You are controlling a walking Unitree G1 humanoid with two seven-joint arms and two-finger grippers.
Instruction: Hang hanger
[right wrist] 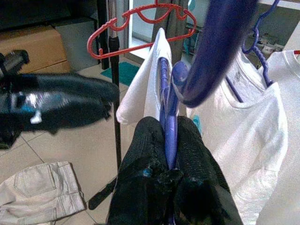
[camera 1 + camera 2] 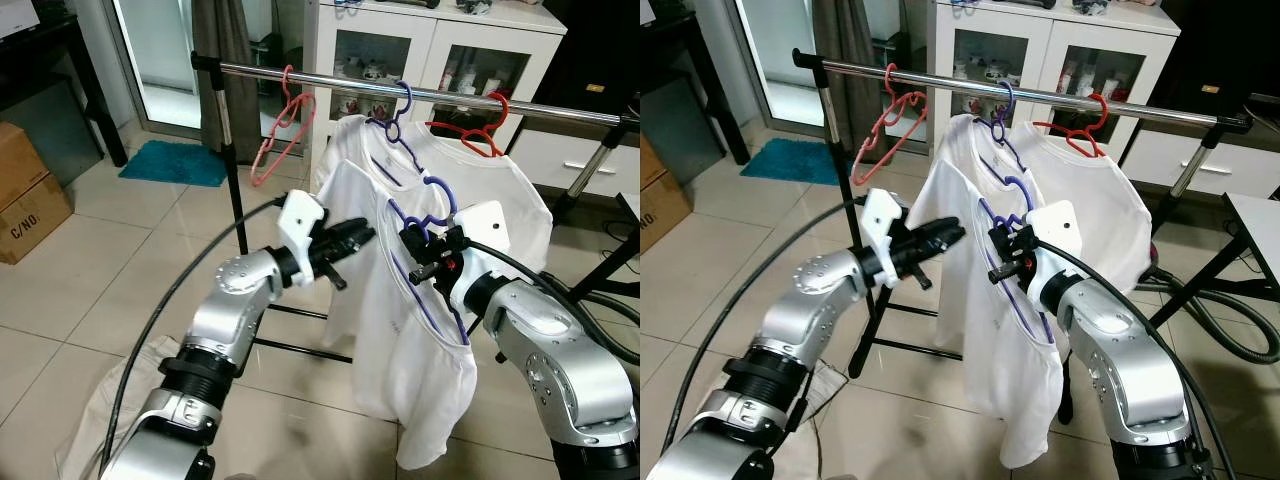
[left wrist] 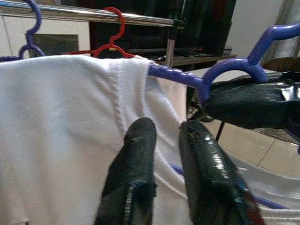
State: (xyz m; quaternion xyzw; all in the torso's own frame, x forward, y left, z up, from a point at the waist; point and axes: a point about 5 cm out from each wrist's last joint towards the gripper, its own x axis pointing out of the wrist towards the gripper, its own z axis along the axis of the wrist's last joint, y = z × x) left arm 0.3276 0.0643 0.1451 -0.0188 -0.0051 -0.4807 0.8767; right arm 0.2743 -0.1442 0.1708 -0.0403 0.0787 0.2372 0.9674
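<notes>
The right end effector (image 2: 425, 255) pinches the stiff purple hanger (image 2: 425, 215) by its neck; its white shirt (image 2: 400, 350) hangs limp, while the left end effector (image 2: 350, 245) hovers nearly closed, empty.

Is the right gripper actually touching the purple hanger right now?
Touching. The right wrist view shows the right gripper with both black fingers pressed against the purple hanger between them.
</notes>
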